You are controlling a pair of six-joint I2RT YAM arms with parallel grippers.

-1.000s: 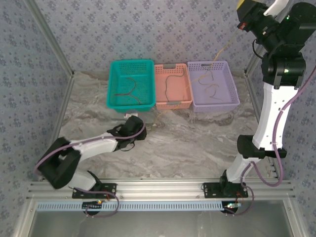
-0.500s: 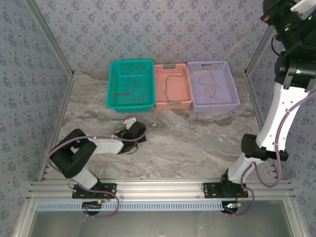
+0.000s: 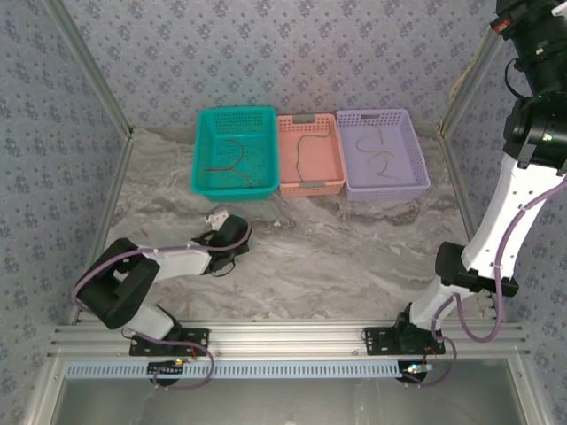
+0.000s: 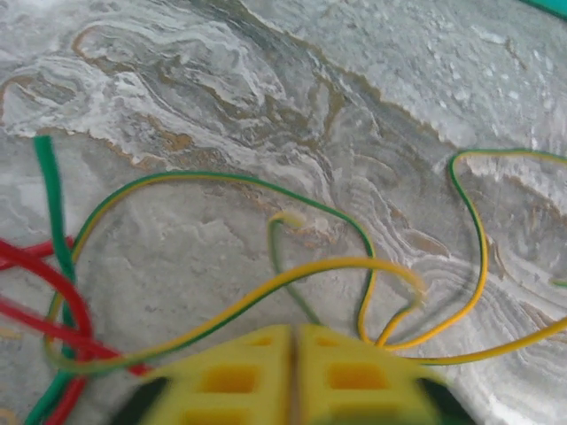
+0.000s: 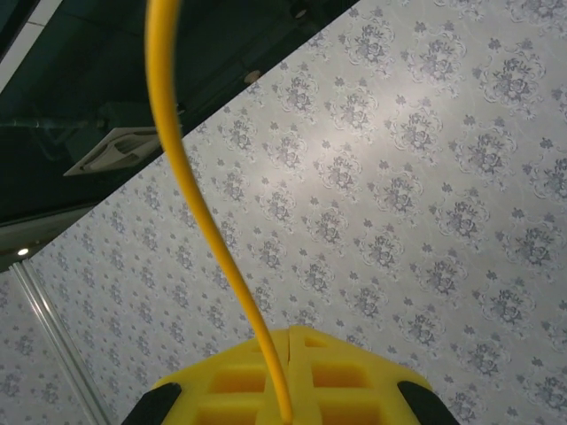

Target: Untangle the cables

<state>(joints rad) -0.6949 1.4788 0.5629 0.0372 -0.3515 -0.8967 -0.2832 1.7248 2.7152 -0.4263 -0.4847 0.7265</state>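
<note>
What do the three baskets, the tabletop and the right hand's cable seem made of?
Teal basket, pink basket, lilac basket: matt moulded plastic, judging by perforated grid walls. Table: veined marble look, slightly glossy; stone or laminate, unclear. Yellow cable in the right hand: smooth, likely plastic-sheathed wire, bending freely.

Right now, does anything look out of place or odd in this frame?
Yes. The right claw is high above the table, pinching a yellow cable that hangs in mid-air. By the left claw, red, green and yellow-green cables lie tangled on the table.
</note>
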